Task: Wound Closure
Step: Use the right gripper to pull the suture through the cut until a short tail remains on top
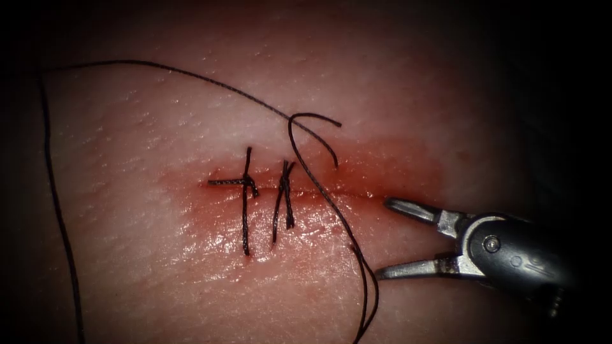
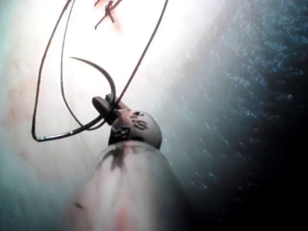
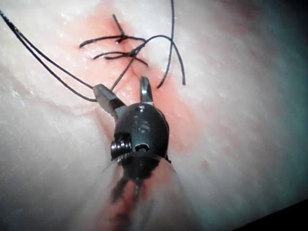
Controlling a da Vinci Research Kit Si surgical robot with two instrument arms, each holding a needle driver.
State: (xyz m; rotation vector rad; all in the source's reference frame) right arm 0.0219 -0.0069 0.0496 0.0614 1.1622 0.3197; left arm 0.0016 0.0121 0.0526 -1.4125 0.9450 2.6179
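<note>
The tissue [image 1: 159,255] has a horizontal cut [image 1: 357,193] with two tied stitches [image 1: 245,185] on its left part. My right tool [image 1: 384,239] lies at the cut's right end with its jaws open and holding nothing; in the right wrist view the right tool [image 3: 122,90] stands just short of the stitches [image 3: 126,48]. My left tool [image 2: 103,105] is shut on the curved needle [image 2: 107,77] near mid-curve, clear of the tissue. Dark thread [image 1: 191,75] sweeps over the tissue, loops near the second stitch and runs down past the right tool's jaws.
Red fluid [image 1: 389,165] stains the tissue around the cut, most at its right end. A short free thread end [image 1: 319,117] curls above the cut. A long strand [image 1: 57,210] runs down the far left of the tissue.
</note>
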